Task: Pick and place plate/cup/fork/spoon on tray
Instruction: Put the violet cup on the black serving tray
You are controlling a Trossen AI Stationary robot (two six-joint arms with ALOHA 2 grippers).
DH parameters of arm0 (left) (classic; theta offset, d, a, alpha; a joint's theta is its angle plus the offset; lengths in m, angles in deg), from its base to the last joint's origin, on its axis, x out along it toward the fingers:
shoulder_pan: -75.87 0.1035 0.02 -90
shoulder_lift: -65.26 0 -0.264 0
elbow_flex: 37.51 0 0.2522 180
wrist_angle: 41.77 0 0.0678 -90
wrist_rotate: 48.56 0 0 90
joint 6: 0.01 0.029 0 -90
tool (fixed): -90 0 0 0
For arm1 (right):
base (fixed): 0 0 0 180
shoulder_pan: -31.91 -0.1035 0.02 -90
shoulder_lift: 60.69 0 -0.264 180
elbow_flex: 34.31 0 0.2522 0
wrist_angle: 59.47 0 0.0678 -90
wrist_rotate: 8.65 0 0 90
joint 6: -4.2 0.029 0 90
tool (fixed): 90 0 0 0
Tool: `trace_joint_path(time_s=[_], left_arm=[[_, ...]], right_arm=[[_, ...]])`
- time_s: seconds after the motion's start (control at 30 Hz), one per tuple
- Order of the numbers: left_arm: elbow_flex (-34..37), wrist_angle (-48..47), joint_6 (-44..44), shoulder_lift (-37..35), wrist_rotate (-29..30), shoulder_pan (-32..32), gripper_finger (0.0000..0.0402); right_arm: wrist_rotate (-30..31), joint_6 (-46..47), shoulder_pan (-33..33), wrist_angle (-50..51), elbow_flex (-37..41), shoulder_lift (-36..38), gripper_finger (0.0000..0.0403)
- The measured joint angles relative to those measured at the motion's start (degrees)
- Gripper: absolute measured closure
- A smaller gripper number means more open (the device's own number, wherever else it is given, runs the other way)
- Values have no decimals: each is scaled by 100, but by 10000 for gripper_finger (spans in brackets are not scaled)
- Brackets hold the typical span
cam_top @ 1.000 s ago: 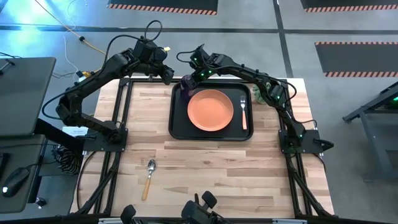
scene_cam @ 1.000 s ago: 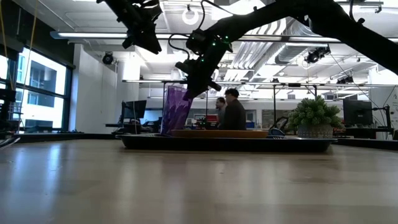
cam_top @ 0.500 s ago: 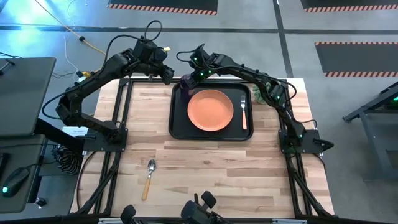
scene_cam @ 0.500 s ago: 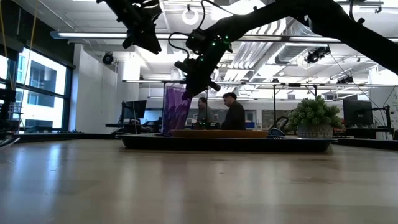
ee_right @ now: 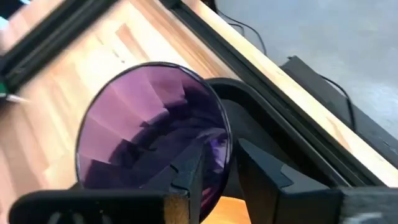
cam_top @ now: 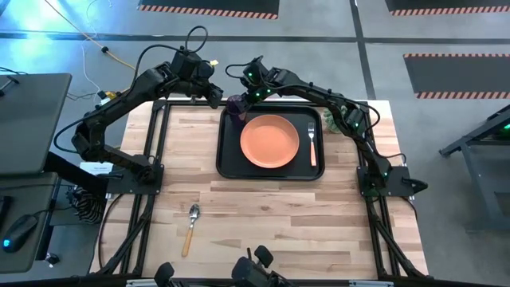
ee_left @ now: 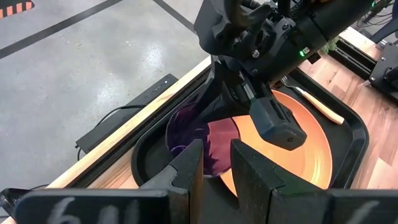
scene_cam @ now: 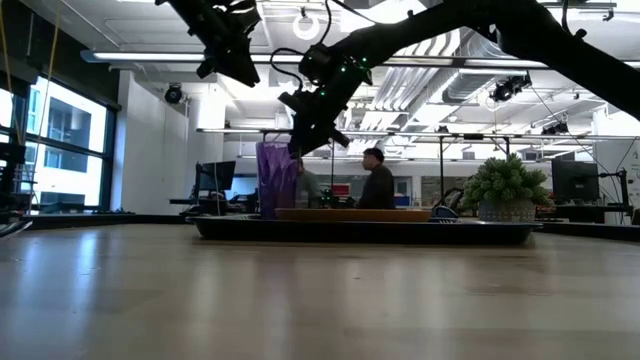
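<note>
The dark purple cup [cam_top: 235,105] stands upright on its base in the far left corner of the black tray [cam_top: 225,163]. My right gripper [ee_right: 217,171] slants down over it, open. One finger is inside the cup [ee_left: 189,134] and one is outside, on the side facing the orange plate [cam_top: 269,141]. The plate and the fork [cam_top: 311,143] lie in the tray. The spoon [cam_top: 191,227] lies on the bare table near the front left. My left gripper [ee_left: 216,165] hovers open above the tray's far left corner, holding nothing. My right gripper has its fingers on either side of the cup's wall at the rim [ee_right: 225,146], coming from above at a slant from the table's right. Whether either finger still touches the wall, I cannot tell. The cup stands on the tray by itself.
A small green plant [scene_cam: 505,185] stands by the tray's far right corner. The tray's raised rim [scene_cam: 360,232] surrounds the plate. Bare wood lies between the tray and the spoon. People sit in the room behind the table.
My right gripper's fingers have parted and let go of the cup. The cup, which leaned toward the plate a second ago, has settled upright on the tray, a little toward the table's left edge. The left arm has kept still.
</note>
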Motion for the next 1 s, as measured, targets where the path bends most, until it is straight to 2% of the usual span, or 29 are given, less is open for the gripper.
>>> trace_joint_path(time_s=[1.0], left_arm=[[0,2,0,0,0,-2,332]], right_arm=[[-83,91,22,140,-11,101,318]])
